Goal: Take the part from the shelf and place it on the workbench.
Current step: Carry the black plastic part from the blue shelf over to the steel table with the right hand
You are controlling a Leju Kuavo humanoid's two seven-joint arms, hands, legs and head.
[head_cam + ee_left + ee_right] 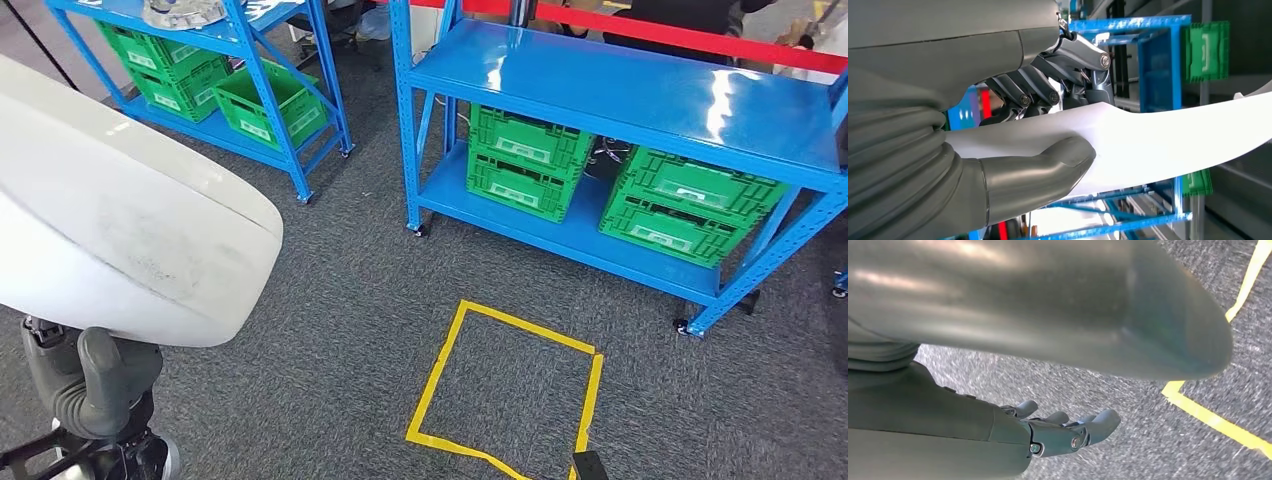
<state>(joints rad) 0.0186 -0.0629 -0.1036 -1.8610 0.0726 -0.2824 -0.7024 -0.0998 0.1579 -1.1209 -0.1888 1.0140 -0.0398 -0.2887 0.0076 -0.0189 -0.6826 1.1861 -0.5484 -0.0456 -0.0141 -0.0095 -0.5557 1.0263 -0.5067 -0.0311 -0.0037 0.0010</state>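
My left robot hand grips the white part, carrying step underway; right robot hand hangs seemingly empty, fingers loosely apart. Next, find the counter.

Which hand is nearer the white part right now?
Left. The left hand grips the white part, thumb on one side and fingers on the other. The right hand hangs over the grey carpet near the yellow tape, holding nothing.
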